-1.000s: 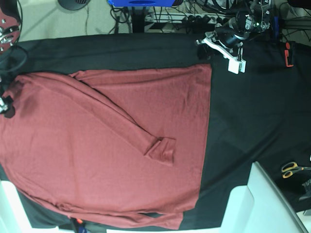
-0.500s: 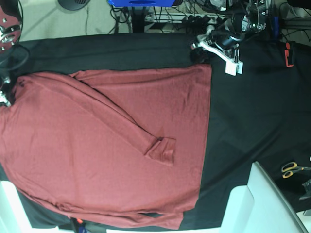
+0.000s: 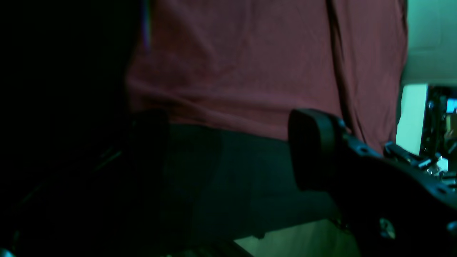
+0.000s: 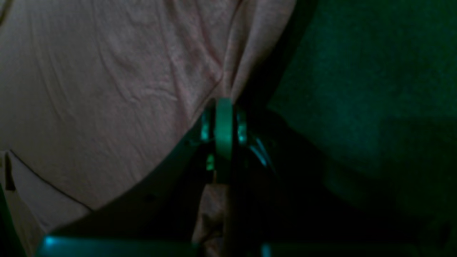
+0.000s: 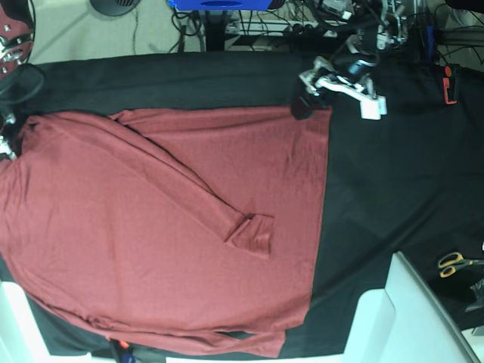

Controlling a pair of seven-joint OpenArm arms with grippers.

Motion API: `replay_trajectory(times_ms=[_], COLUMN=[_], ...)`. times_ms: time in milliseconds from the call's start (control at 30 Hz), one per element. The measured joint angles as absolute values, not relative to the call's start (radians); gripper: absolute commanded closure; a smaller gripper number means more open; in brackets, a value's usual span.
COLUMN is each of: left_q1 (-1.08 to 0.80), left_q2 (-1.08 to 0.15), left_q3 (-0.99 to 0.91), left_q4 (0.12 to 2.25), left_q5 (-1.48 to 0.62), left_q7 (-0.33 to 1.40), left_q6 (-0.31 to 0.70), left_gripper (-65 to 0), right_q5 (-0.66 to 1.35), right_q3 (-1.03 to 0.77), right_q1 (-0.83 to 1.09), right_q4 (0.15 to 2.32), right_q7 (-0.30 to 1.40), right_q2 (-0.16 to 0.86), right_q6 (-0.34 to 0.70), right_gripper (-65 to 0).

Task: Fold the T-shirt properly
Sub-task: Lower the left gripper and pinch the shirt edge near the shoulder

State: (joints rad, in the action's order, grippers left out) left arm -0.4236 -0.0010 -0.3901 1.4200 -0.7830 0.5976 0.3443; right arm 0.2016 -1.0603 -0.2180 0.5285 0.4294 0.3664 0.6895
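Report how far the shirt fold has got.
Done: one sleeve lies folded diagonally across the T-shirt, its cuff near the middle. In hand: the right end effector is shut on the shirt's edge, while the left end effector is open at the hem corner, holding nothing. Left: the body lies spread flat on the black table cover; no body fold shows yet.

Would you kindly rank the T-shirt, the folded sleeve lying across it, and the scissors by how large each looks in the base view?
Largest to smallest in the base view:
1. T-shirt, covering most of the black cloth.
2. Folded sleeve, a long diagonal band across the shirt.
3. Scissors, small at the right edge.
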Motion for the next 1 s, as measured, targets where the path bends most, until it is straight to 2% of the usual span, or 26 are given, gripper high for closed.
replay_trajectory(times_ms=[133,367,667,1000], left_q1=[-0.433,-0.470,-0.419,-0.400], left_q2=[-0.003,0.056,0.028,0.047], left_q3=[-0.403,-0.554,-0.550,-0.456], left_q4=[1.425,1.431,1.422,1.423], left_q5=[-0.779,-0.791,-0.762,-0.757], left_q7=[0.591,0.585,0.594,0.583], left_q6=[0.342,0.345,0.332,0.315], left_gripper=[-51.5,-51.5,-51.5,-51.5], right_q5=[0.201,0.202,0.201,0.201], right_q3=[-1.060,-1.060,-1.060,-1.060], right_q1=[-0.218,-0.218,-0.218,-0.218], right_q4=[0.529,0.529,0.529,0.529], right_q7=[0.430,0.430,0.430,0.430], right_q2=[0.366,0.367,0.368,0.368], right_q6=[0.690,0.690,0.689,0.690], right_gripper=[-0.2,-0.2,-0.2,-0.2])
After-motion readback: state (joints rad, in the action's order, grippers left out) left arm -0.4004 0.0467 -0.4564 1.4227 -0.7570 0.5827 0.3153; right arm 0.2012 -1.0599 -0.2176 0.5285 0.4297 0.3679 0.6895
